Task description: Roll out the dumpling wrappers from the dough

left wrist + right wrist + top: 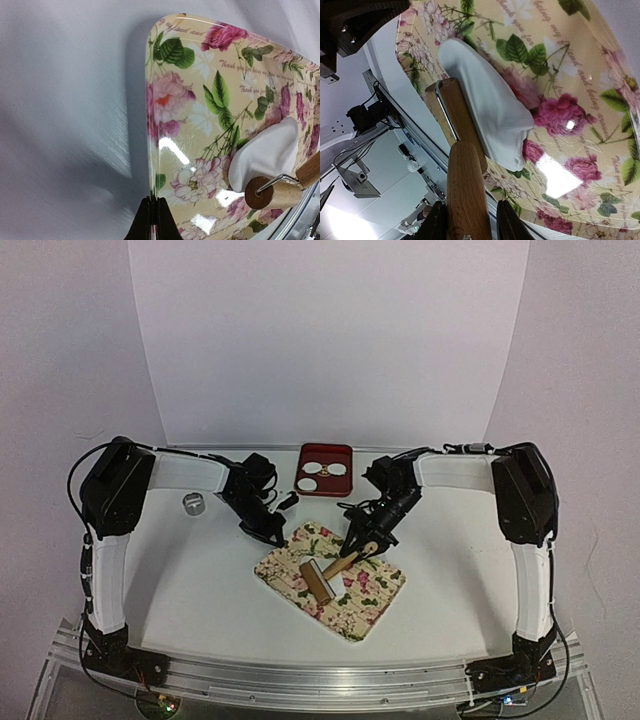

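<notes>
Lying on the floral mat [372, 602], the dough [490, 115] sits right beside the wooden roller [318, 582], whose handle the right tool [470, 220] grasps. The left tool [154, 220] is clenched shut, its tips at the mat's edge. Farther back on the counter [200, 580] sit a metal ring [194, 503] and a red tray [303, 470] holding dumpling wrappers [339, 469].

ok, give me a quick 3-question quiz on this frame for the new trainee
1. True or false: the dough lies on the floral mat.
2. Where are the dumpling wrappers? A) in the red tray B) on the floral mat C) on the bare table
3. Fill in: the right gripper is shut on the handle of the ____.
Key: 1 true; 2 A; 3 wooden roller.
</notes>
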Controlling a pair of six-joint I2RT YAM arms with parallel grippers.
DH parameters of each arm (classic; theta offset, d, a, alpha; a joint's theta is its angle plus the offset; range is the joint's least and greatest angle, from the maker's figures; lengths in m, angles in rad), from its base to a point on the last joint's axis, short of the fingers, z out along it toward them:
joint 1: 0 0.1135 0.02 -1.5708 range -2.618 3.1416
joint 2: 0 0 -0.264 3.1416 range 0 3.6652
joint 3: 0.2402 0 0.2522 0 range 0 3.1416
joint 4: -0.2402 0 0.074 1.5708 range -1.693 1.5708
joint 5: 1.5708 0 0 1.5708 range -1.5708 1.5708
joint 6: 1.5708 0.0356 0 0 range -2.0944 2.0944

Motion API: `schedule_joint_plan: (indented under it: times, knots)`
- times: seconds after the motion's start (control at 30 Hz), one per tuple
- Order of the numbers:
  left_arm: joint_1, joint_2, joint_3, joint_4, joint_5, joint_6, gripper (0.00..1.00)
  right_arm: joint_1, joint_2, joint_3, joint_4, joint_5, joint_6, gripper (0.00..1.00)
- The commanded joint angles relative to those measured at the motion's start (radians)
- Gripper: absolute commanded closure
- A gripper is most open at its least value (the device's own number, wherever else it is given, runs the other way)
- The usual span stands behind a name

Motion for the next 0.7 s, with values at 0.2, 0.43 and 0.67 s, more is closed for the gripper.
schedule_joint_plan:
  times: [0.2,0.43,0.67]
  knots:
    - [0.003,-0.014,-0.049,-0.051,-0.04,0.055,1.0,-0.063,0.104,-0.128,-0.109,0.72,0.028,1.0]
    - [0.003,-0.011,-0.047,-0.048,-0.039,0.053,1.0,0.014,0.133,-0.117,-0.103,0.746,0.052,1.0]
    - [0.003,-0.011,-0.038,-0.049,-0.042,0.051,1.0,-0.103,0.079,-0.145,-0.119,0.793,-0.016,1.0]
